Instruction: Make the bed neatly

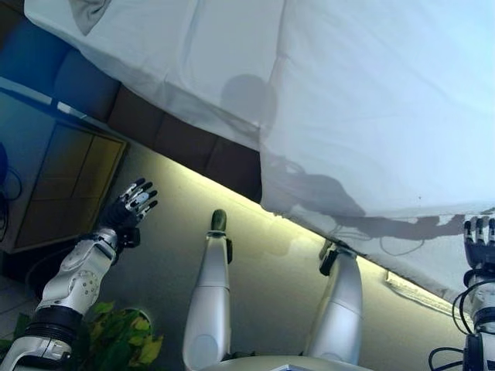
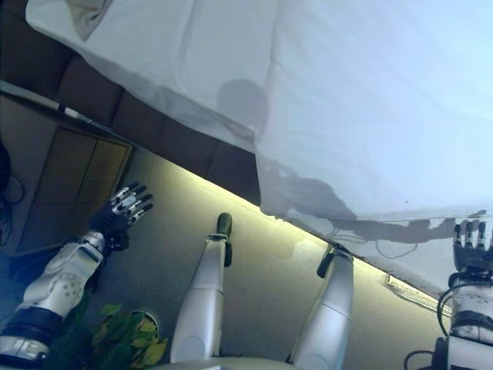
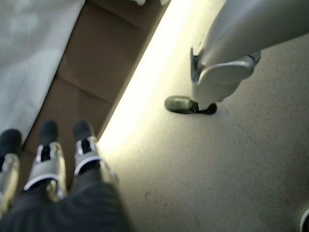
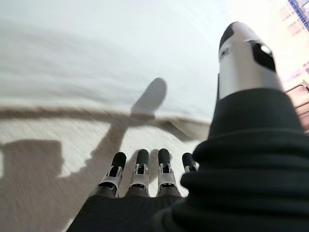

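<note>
A white sheet [image 1: 363, 100] covers the bed and hangs over its near edge, smooth across most of the top. A crumpled grey-white cloth [image 1: 87, 11] lies at the bed's far left corner. My left hand [image 1: 133, 203] hovers over the floor, apart from the brown bed base [image 1: 182, 143], with straight fingers [image 3: 46, 162] and nothing held. My right hand [image 1: 479, 241] is at the far right, just below the sheet's hanging edge. Its fingers [image 4: 139, 170] are straight and point at the sheet [image 4: 116, 58] without gripping it.
A wooden bedside cabinet [image 1: 66, 185] stands to the left of the bed. A green potted plant [image 1: 124, 340] sits on the floor at lower left. A lit strip [image 1: 232, 193] runs along the foot of the bed base.
</note>
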Available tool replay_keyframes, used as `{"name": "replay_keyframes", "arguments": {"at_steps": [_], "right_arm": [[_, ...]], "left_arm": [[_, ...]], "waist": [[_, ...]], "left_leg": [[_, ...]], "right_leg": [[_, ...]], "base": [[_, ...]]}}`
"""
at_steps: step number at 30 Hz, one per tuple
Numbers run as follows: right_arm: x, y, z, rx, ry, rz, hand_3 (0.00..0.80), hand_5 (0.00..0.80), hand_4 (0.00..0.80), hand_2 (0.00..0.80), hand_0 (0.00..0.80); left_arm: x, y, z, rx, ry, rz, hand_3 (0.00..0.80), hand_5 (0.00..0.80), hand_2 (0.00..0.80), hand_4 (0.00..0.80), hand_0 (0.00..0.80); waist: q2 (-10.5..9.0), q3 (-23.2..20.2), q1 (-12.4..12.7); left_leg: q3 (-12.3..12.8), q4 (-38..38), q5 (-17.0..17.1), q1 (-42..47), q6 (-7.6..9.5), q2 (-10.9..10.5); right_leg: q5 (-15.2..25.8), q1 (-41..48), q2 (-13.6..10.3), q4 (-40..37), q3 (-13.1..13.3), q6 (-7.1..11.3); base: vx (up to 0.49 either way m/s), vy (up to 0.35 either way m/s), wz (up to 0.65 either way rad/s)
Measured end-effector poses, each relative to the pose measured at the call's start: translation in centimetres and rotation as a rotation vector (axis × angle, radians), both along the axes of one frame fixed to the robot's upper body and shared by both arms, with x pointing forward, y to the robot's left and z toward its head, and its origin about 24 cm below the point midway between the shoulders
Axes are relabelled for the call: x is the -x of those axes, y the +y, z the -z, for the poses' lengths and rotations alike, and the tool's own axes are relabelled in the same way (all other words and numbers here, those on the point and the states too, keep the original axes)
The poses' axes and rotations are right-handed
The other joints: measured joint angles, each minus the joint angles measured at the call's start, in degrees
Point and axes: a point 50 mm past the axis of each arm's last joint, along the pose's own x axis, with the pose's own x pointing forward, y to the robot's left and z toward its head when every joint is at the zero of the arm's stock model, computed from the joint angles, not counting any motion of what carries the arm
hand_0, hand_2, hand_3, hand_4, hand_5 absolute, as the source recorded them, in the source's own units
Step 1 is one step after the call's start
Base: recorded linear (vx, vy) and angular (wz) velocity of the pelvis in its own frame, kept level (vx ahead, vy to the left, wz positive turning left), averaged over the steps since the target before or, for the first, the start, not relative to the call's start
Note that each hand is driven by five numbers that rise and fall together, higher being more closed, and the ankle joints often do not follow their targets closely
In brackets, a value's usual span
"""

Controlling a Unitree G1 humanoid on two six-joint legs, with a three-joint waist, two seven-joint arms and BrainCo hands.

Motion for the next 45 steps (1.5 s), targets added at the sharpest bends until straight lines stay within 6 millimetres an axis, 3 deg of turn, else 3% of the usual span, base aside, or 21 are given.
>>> {"name": "replay_keyframes", "arguments": {"at_steps": [9,11,12,13,14,19,23,27,30,33,39,45], "right_arm": [[-1.6,1.8,-0.7,0.032,-0.045,0.006,0.0,0.0,0.0,0.0,0.0],[-1.8,1.0,-1.2,0.021,-0.03,0.013,0.0,0.0,0.0,0.0,0.0],[-1.9,0.0,-1.8,0.005,-0.008,0.027,0.216,0.216,0.216,0.216,0.216],[-2.2,-1.1,-2.8,-0.018,0.009,0.05,0.546,0.546,0.546,0.546,0.546],[-2.6,-2.0,-4.2,-0.034,0.016,0.072,0.797,0.797,0.797,0.797,0.797],[-4.0,-3.5,-9.0,-0.012,-0.031,0.103,0.8,0.8,0.8,0.8,0.8],[-3.7,-4.0,-9.7,0.001,-0.036,0.116,0.8,0.8,0.8,0.8,0.8],[-3.5,-3.9,-9.1,-0.011,-0.018,0.105,0.8,0.8,0.8,0.8,0.8],[-3.0,-3.6,-7.5,0.011,0.031,0.083,0.8,0.8,0.8,0.8,0.8],[-3.2,-2.1,-5.6,0.058,0.081,0.008,0.8,0.8,0.8,0.8,0.8],[-4.3,4.1,0.4,0.042,0.177,-0.169,0.8,0.8,0.8,0.8,0.8],[-4.2,9.0,4.0,0.099,0.326,-0.333,0.8,0.8,0.8,0.8,0.8]], "left_arm": [[-0.1,0.0,0.0,0.047,-0.025,-0.044,0.0,0.0,0.0,0.0,0.0],[-0.2,0.0,-0.2,0.047,-0.031,-0.042,0.0,0.0,0.0,0.0,0.0],[-0.4,0.0,-0.3,0.047,-0.035,-0.039,0.0,0.0,0.0,0.0,0.0],[-0.6,0.0,-0.5,0.043,-0.037,-0.028,0.0,0.0,0.0,0.0,0.0],[-0.9,0.0,-0.8,0.031,-0.037,-0.011,0.0,0.0,0.0,0.0,0.0],[-1.4,-0.1,-1.5,0.005,-0.039,0.023,0.0,0.0,0.0,0.0,0.0],[-1.5,-0.4,-1.3,0.006,-0.03,0.035,0.0,0.0,0.0,0.0,0.0],[-1.6,-0.7,-1.2,0.018,-0.024,0.047,0.0,0.0,0.0,0.0,0.0],[-1.9,-1.5,-1.2,0.034,-0.026,0.071,0.0,0.0,0.0,0.0,0.0],[-2.0,-2.1,-0.9,0.054,-0.028,0.069,0.0,0.0,0.0,0.0,0.0],[-2.0,-4.0,0.4,0.07,0.001,0.079,0.0,0.0,0.0,0.0,0.0],[-1.7,-7.6,2.9,0.066,0.085,0.158,0.0,0.0,0.0,0.0,0.0]], "waist": [[0.04,0.02,-0.42],[0.05,0.01,-0.11],[0.17,-0.05,0.12],[0.21,-0.08,0.37],[0.25,-0.07,0.73],[0.62,0.05,2.35],[0.85,-0.06,3.4],[1.15,-0.25,3.38],[1.22,-0.64,3.31],[1.02,-0.78,2.94],[-2.35,-3.32,1.63],[-4.52,-5.63,1.36]], "left_leg": [[-0.05,-1.15,0.42,-0.03,-0.06,-0.34],[-0.2,-1.37,0.58,0.02,-0.33,-0.24],[-0.24,-1.39,0.69,0.05,-0.41,-0.44],[-0.36,-1.4,0.85,0.08,-0.55,-0.57],[-0.58,-1.41,1.03,0.04,-0.64,-0.73],[-1.54,-1.22,1.59,0.32,-0.32,-1.36],[-1.7,-1.56,1.78,1.52,0.0,-1.33],[-1.69,-3.37,2.72,3.65,0.68,-1.49],[-1.7,-6.01,3.8,6.5,0.45,-1.32],[-1.66,-8.55,4.17,10.14,0.54,-0.96],[-1.44,-14.42,5.04,18.02,0.23,0.29],[-0.68,-19.53,5.36,27.66,-0.24,0.99]], "right_leg": [[-0.01,0.02,-0.49,-0.52,-0.52,0.01],[0.0,0.11,-0.57,-0.46,-0.62,0.07],[0.01,0.33,-0.63,-0.41,-0.8,0.08],[0.01,0.46,-0.78,-0.27,-0.97,0.08],[0.02,0.54,-0.89,-0.14,-1.13,0.07],[0.1,2.37,-1.84,-0.1,-2.73,-0.04],[-0.01,4.33,-2.11,-0.47,-3.55,0.1],[0.05,7.32,-2.71,-1.6,-4.59,0.41],[-0.05,10.4,-2.54,-3.1,-5.38,0.68],[-0.04,14.15,-2.35,-5.0,-6.7,0.67],[0.32,22.14,-0.64,-10.45,-7.56,1.25],[2.05,33.64,0.9,-19.27,-7.86,2.92]], "base": [[0.003,-0.012,0.03],[0.053,-0.105,0.03],[0.048,-0.098,0.07],[0.035,-0.073,0.1],[0.03,-0.045,0.11],[0.03,0.009,0.15],[0.039,0.043,0.08],[-0.009,0.085,0.16],[0.063,0.045,0.13],[0.08,0.024,0.04],[0.09,0.037,-0.03],[0.124,0.068,0.0]]}}
